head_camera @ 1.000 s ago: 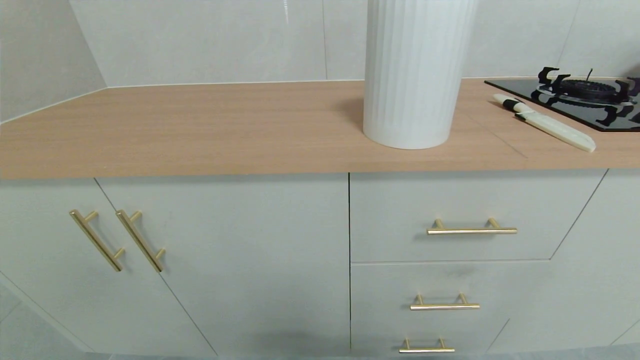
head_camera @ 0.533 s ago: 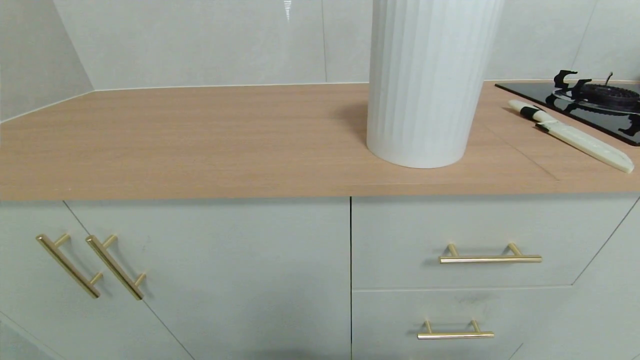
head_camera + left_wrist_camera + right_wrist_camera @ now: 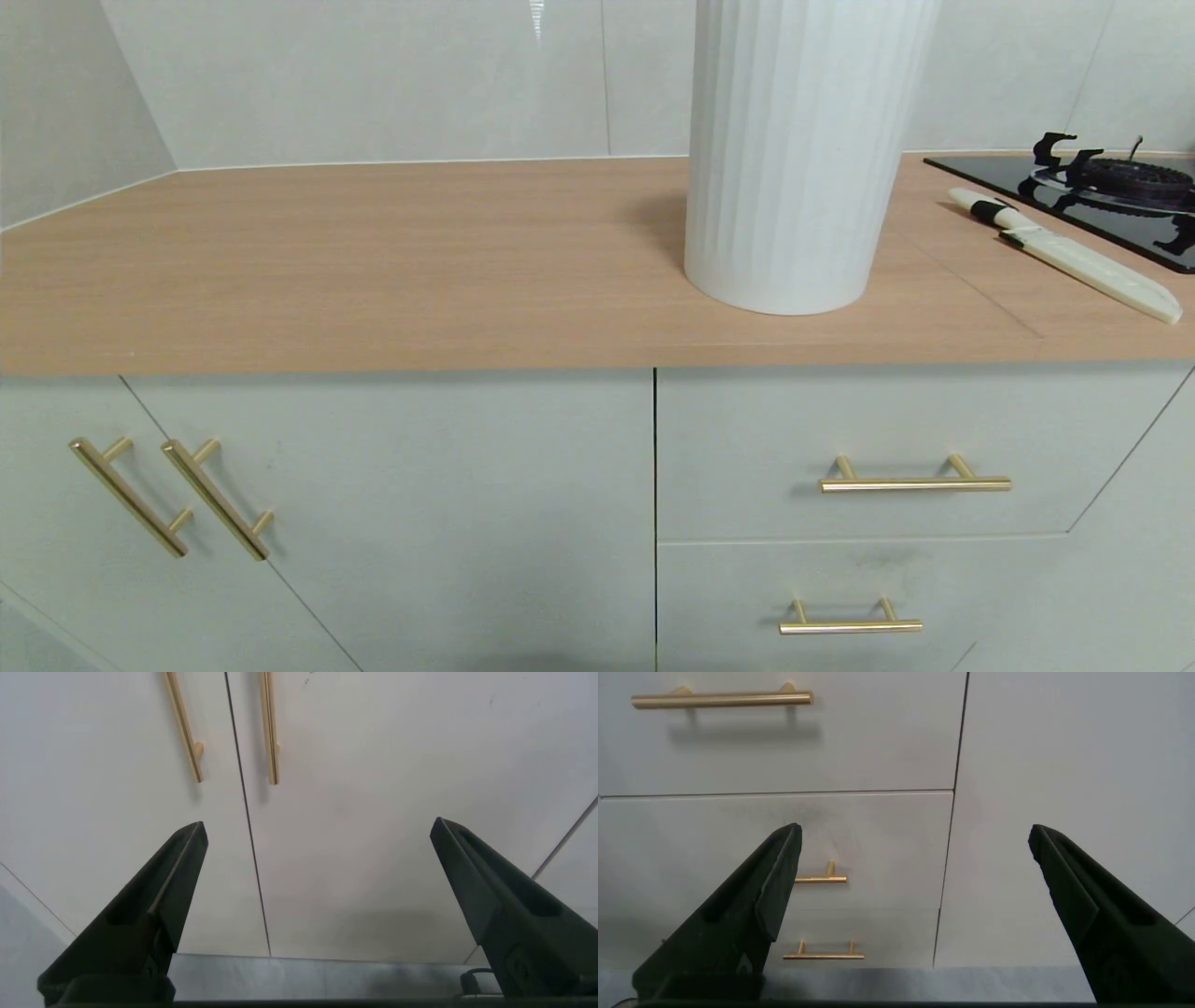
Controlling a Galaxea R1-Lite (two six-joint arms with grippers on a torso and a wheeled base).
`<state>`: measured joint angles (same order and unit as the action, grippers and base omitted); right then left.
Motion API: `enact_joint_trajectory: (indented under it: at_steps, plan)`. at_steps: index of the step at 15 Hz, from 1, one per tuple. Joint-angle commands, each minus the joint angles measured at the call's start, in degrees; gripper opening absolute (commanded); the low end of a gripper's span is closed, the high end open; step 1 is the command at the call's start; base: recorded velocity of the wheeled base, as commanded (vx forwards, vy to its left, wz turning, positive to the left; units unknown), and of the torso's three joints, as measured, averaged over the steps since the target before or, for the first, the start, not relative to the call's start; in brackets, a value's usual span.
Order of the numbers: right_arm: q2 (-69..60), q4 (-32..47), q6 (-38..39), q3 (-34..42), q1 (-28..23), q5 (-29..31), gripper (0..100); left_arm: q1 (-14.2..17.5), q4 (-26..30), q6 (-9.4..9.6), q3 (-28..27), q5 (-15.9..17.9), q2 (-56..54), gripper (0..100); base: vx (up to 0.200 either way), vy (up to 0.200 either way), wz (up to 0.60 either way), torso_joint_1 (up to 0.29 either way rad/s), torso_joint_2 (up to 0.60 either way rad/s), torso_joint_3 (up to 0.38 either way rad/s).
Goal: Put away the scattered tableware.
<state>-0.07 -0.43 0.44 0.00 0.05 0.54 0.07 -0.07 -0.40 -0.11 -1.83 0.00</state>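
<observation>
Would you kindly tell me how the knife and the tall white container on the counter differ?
The container stands upright, while the knife lies flat. The container is wide and ribbed; the knife is slim and smooth. The container is plain white; the knife is cream with a black band. Both rest on the wooden counter.
</observation>
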Motion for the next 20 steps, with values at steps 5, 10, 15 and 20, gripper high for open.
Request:
enact_joint_trajectory:
  at_steps: [5,10,15,20]
  plan:
    - [0.1,0.0,0.0,0.0,0.0,0.0,100,0.0,0.0,-0.04,-0.1,0.0,0.1,100,0.000,0.000,0.00,0.000,0.00,0.000]
    - [0.1,0.0,0.0,0.0,0.0,0.0,100,0.0,0.0,-0.04,0.0,0.0,0.1,100,0.000,0.000,0.00,0.000,0.00,0.000]
    - [0.1,0.0,0.0,0.0,0.0,0.0,100,0.0,0.0,-0.04,-0.1,0.0,0.1,100,0.000,0.000,-0.12,0.000,0.00,0.000]
    - [0.1,0.0,0.0,0.0,0.0,0.0,100,0.0,0.0,-0.04,0.0,0.0,0.1,100,0.000,0.000,0.00,0.000,0.00,0.000]
